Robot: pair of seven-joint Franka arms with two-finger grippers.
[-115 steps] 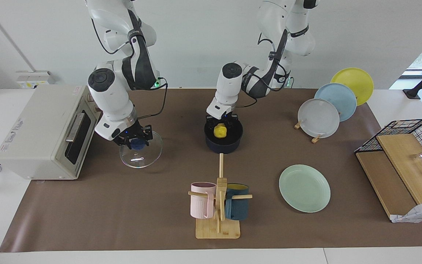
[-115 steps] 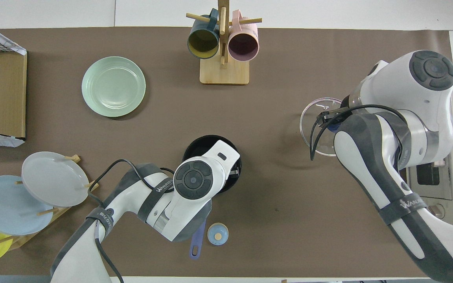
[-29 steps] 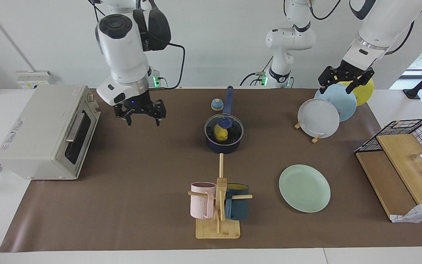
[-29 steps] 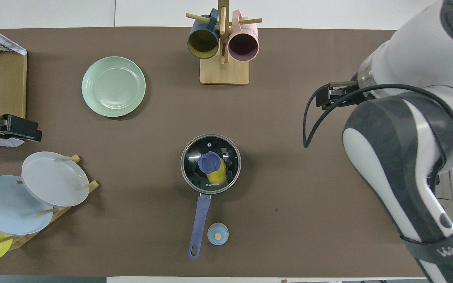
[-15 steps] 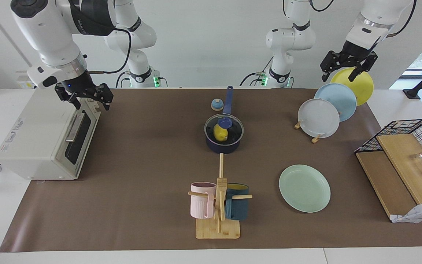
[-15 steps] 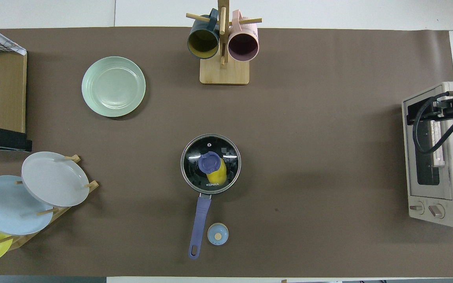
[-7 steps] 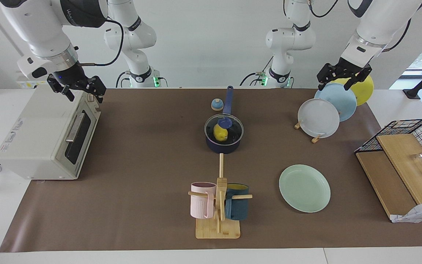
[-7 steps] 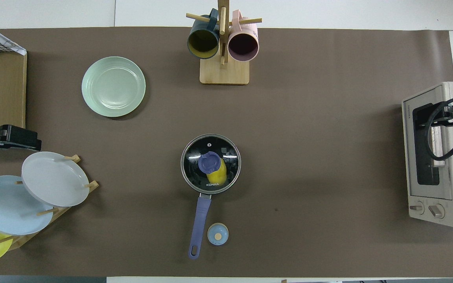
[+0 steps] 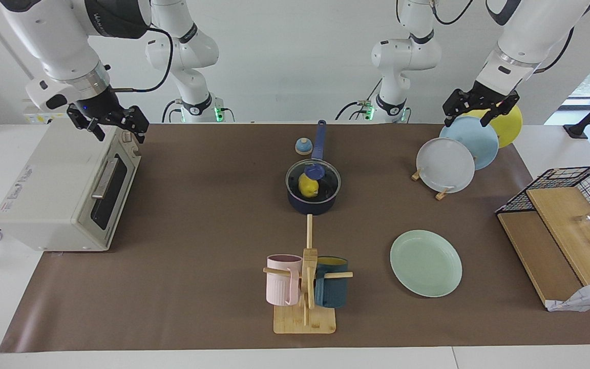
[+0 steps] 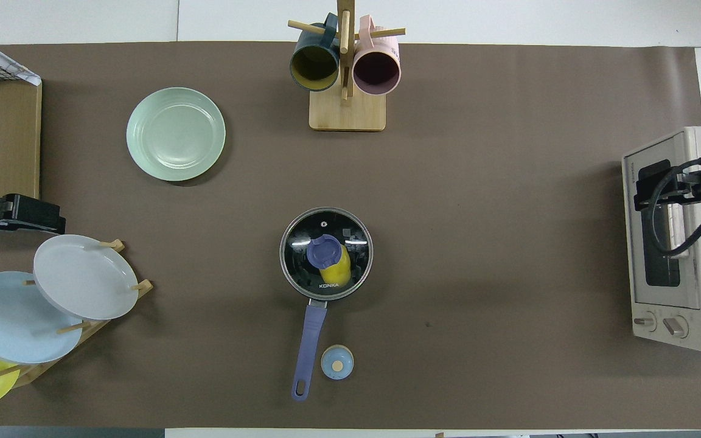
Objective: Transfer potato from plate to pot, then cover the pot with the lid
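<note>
Basically done now: potato (image 9: 308, 185) inside pot (image 10: 326, 253), lid (image 9: 313, 179) seated, plate (image 9: 426, 263) bare around 4 o'clock; left gripper (image 9: 478, 106) and right gripper (image 9: 107, 120) pulled away, both spread open, empty.

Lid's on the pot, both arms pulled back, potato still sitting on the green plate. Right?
Not quite. The potato is not on the green plate, which has nothing on it; it sits inside the pot, seen through the glass lid in the overhead view. The rest holds: the left gripper is up over the plate rack and the right gripper over the toaster oven.
</note>
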